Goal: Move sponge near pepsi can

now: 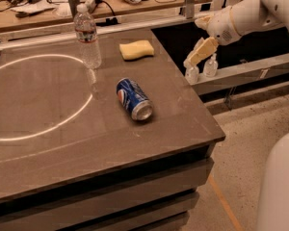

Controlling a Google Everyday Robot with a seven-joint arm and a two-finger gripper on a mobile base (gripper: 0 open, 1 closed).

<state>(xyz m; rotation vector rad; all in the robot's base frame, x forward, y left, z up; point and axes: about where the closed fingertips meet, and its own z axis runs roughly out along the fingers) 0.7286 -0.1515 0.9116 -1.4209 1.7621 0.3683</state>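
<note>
Gripper point(198, 55) hangs well apart from sponge point(136, 49), along its long axis, opposite the water bottle point(86, 37); grip state: open, empty.

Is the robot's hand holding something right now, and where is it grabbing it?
Nothing. The gripper hangs beside the table, apart from the sponge lying on it.

On the tabletop point(48, 129) a can point(134, 98) on its side, sponge point(136, 49) behind it near the back edge, bottle point(87, 36) standing left of the sponge, gripper point(198, 53) in the air off the right edge, right of the sponge
</note>
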